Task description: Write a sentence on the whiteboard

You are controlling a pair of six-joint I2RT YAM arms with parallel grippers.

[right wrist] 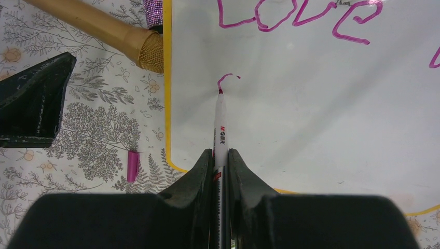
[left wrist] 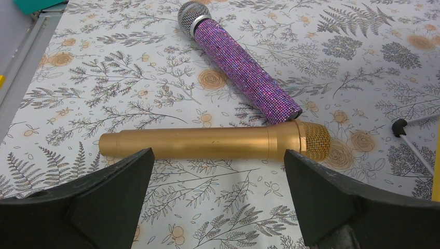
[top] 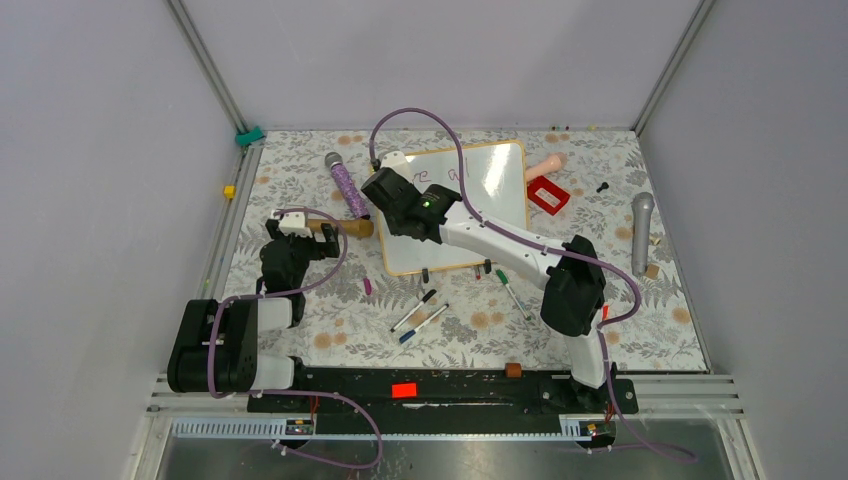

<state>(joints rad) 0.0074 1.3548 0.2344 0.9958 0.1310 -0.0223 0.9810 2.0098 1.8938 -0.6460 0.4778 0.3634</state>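
From above, I see the whiteboard (top: 497,180) lying flat at the far middle of the surface (top: 300,330), with my right arm (top: 500,245) reaching over its left half.

Left wrist: my left fingers (left wrist: 119,187) are spread wide above a gold microphone (left wrist: 207,142) and hold nothing.

Right wrist: my right fingers (right wrist: 203,174) pinch the marker (right wrist: 220,122) mid-barrel. Its tip touches the board below "Love", where the sentence (right wrist: 296,18) begins. I judge the marker light and slick and the board stiff and glossy, so I want gentle pressure.

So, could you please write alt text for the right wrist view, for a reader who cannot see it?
The right tool, shut on a marker, holds its tip to the whiteboard at a short pink stroke below the word "Love". A gold microphone and pink cap lie left of the board.
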